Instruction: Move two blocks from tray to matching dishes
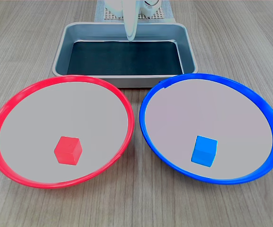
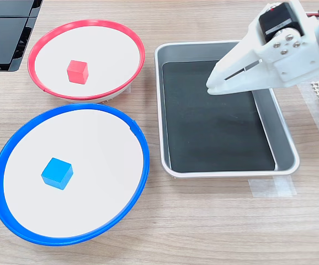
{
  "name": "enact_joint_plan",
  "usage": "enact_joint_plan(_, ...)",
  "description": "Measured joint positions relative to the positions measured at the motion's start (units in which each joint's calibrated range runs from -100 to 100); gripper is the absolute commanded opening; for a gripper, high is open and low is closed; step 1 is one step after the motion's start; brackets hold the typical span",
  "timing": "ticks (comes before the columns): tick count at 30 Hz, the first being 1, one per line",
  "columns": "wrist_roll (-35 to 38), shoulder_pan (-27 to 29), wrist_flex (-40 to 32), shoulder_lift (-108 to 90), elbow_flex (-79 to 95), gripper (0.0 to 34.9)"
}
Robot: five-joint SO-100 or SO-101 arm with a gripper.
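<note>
Two small plain cubes sat in their dishes, and both sat clean! The bright red cube [image 1: 68,150] rested inside the large round shallow plate with the red rim [image 1: 13,101], toward the near side of its pale grey centre in the first exterior view. The bright blue cube [image 1: 205,150] lay in the large round shallow plate with the blue rim [image 1: 264,109], colour matched to colour. In the first exterior view the red-rimmed plate was on the left and the blue-rimmed plate on the right, the two rims almost meeting in the middle.

Behind them stood the rectangular grey metal pan [image 1: 188,47] with rounded corners, a raised rim and a flat black bottom, and no cube was in it. The second exterior view confirmed that black floor bare.

Up above, the white plastic gripper [image 2: 210,86] hung over the pan, well apart from both cubes. Its two fingers were pressed together, only a thin seam showing between them, with nothing pinched. In the first exterior view its tip pointed down over the pan's far wall. Everything stood on a pale wood-grain table [image 2: 203,232].
</note>
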Motion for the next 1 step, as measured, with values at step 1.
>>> enact_joint_plan(1,0.0,0.0,0.0,0.0,0.0,0.3)
